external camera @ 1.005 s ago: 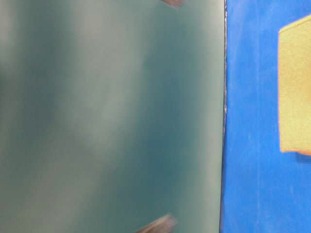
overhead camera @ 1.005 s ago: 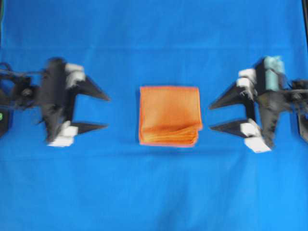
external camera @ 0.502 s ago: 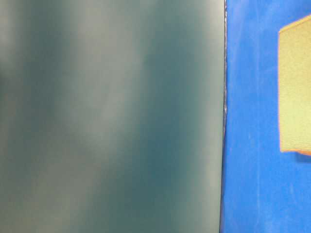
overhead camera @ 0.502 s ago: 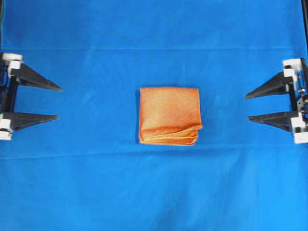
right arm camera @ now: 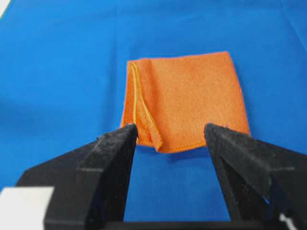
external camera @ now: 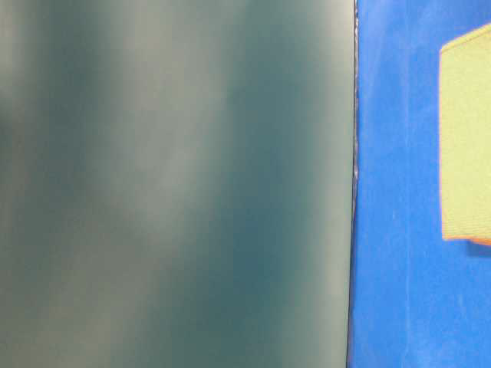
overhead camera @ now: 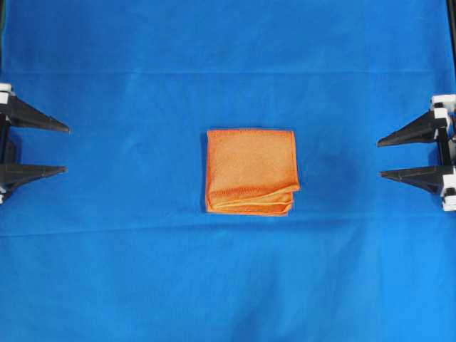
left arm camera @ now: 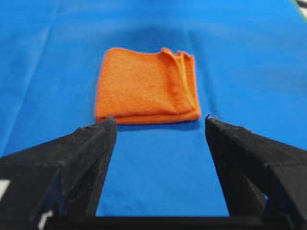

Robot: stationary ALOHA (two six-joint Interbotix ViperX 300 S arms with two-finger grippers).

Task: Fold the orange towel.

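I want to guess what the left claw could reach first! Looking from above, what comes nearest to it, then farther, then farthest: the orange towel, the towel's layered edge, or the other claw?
From the left gripper, in the overhead view:
1. The orange towel, in the middle of the blue sheet.
2. Its layered edge, along the towel's lower side; too close to call against the towel itself.
3. The right gripper, at the far right edge.

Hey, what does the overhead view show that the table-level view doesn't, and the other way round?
Only the overhead view shows the whole folded square orange terry-cloth towel and both open grippers, left gripper and right gripper, apart from it at the side edges. Only the table-level view shows a blurry grey-green surface filling its left part. Both show the smooth blue sheet under the towel.
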